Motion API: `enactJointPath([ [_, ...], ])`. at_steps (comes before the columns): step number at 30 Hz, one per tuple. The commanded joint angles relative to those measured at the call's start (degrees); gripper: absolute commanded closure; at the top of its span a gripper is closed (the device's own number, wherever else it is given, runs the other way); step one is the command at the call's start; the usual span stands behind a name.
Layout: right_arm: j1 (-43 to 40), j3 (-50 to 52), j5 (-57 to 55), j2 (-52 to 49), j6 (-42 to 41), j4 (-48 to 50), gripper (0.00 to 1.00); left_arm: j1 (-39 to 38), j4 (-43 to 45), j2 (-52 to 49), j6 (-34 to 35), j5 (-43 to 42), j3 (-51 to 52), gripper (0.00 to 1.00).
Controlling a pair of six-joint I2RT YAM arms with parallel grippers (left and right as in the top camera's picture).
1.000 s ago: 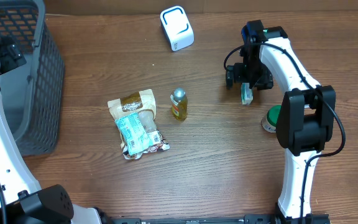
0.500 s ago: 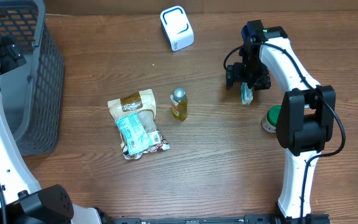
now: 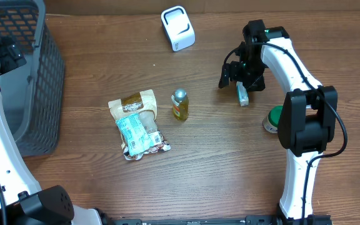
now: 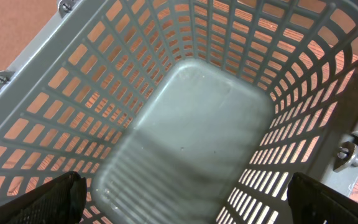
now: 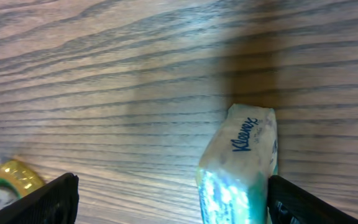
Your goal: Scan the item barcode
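Grey basket [image 4: 191, 118] (pincer [image 4: 188, 204] spread wide)

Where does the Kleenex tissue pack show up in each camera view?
Overhead: the Kleenex pack lies right of centre, up and left of the green round item.
Left wrist: not in it; only the grey basket shows.
Right wrist: lower right of centre.
Shared landmark: the wooden table under the pack.
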State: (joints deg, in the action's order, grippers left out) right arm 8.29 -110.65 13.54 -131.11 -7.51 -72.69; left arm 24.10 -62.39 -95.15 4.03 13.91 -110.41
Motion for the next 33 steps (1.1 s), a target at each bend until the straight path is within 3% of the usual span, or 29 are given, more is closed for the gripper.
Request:
enactJointPath([
  [1,0.33,0.07,2.23,0.07,-0.22,0.22,0.07,-0.13,0.02,0.02,-1.07,-0.42,-0.81,0.0],
  [15,4.22,0.07,5.79,0.07,-0.17,0.33,0.07,-0.11,0.02,0.02,-1.07,-0.42,-0.81,0.01],
  [22,4.68,0.07,5.44,0.07,-0.2,1.11,0.12,-0.13,0.02,0.02,-1.07,-0.42,-0.81,0.01],
  [26,5.27,0.09,6.25,0.07,-0.2,1.07,0.21,-0.11,0.02,0.02,-1.09,-0.42,-0.81,0.0],
  [30,6.88,0.09,7.15,0.07,-0.17,1.07,0.44,-0.13,0.02,0.02,-1.07,-0.44,-0.81,0.0],
  [33,8.94,0.09,7.1,0.07,-0.15,1.22,0.55,-0.13,0.02,0.02,-1.07,-0.44,-0.81,0.01],
])
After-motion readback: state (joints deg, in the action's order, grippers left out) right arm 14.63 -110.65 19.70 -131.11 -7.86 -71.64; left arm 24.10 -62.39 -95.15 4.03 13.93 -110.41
